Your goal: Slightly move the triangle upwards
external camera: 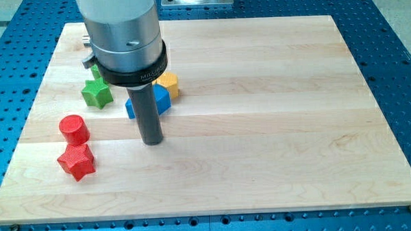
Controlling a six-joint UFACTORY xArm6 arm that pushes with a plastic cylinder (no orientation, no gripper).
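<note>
My tip rests on the wooden board, just below a blue block. The rod covers the middle of that block, so I cannot make out its shape; it may be the triangle. A yellow block touches the blue block's upper right side. A green star lies to the left of the blue block. Another green block peeks out above the star, mostly hidden by the arm's body. I cannot tell whether the tip touches the blue block.
A red cylinder and a red angular block sit near the board's left edge, to the left of the tip. The arm's grey body hides part of the board's upper left. A blue perforated table surrounds the board.
</note>
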